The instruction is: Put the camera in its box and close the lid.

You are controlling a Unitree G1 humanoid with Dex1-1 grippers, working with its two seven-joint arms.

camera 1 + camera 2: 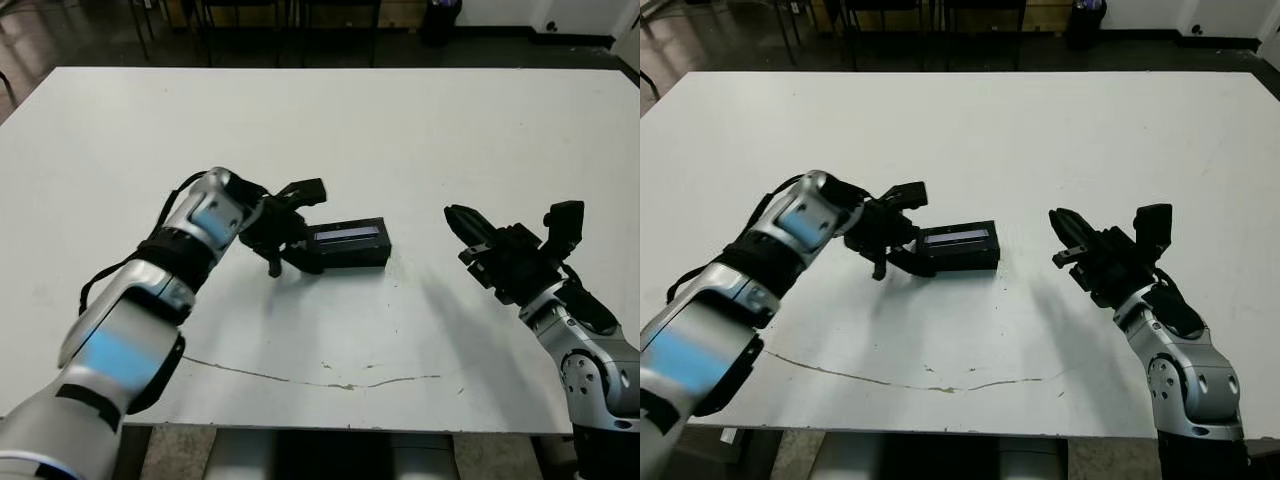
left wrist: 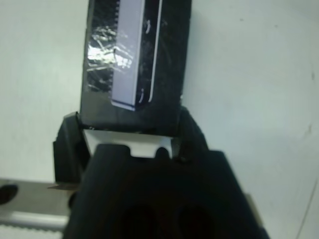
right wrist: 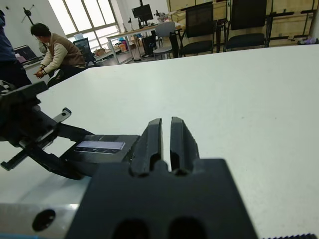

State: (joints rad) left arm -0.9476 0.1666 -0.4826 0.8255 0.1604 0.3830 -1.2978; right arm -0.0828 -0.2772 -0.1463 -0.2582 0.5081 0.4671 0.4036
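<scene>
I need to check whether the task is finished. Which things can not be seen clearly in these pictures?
- The camera: no view shows it; the lid covers the box, so whether it lies inside cannot be told.
- The box's near end: in the eye views the left tool hides it.
- How fully the lid sits: the left wrist view is blurred and the lid is cut by the top edge.
</scene>
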